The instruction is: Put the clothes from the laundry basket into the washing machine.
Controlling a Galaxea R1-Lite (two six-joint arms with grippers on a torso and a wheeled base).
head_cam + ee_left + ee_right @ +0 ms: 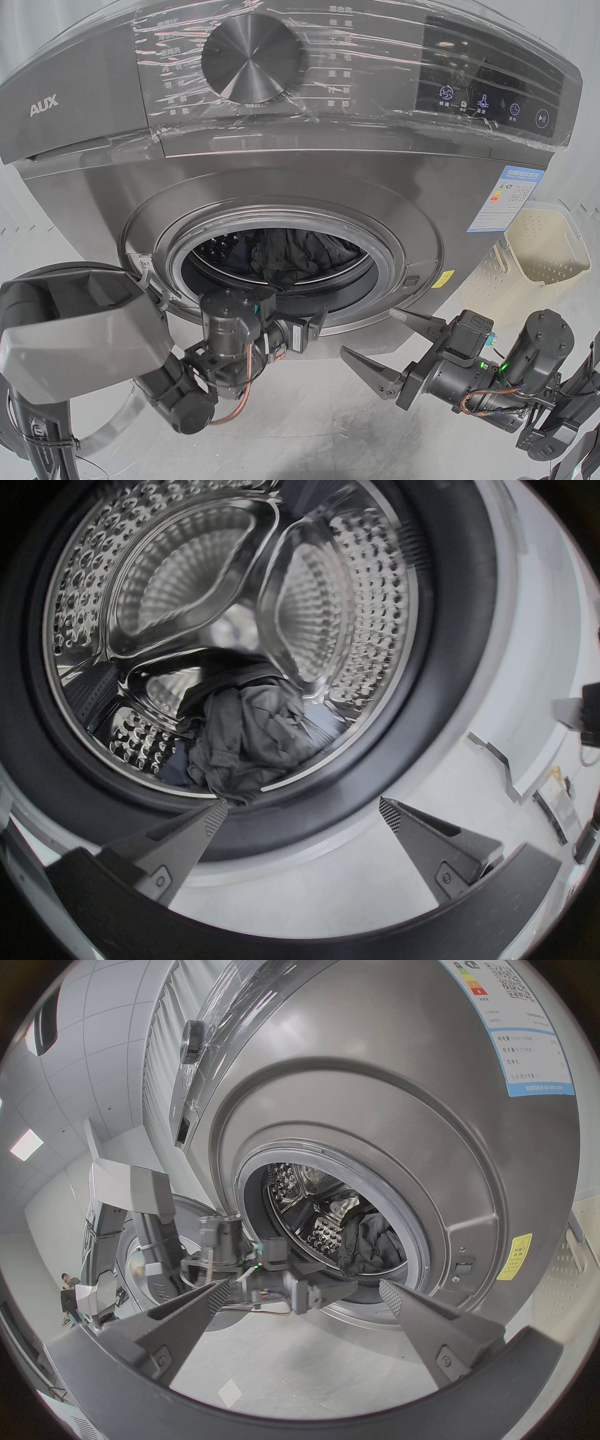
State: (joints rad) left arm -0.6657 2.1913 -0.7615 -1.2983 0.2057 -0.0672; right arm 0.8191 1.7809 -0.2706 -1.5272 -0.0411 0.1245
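Observation:
The washing machine (300, 187) stands with its round port open. Dark grey clothes (284, 253) lie bunched at the front of the drum, just behind the rubber seal (387, 755); the left wrist view shows the clothes (250, 739) against the perforated steel drum. My left gripper (312, 328) hangs open just outside the port's lower rim, pointing in, with nothing between its fingers (209, 824). My right gripper (384, 347) is open and holds nothing, lower and to the right of the port. The cream laundry basket (540, 262) stands on the floor to the machine's right.
The machine's door (140, 1266) is swung open on the left, behind and below my left arm. Grey floor (325, 425) lies in front of the machine. The basket's perforated wall (562, 1279) is farther back, beyond my right gripper (303, 1294).

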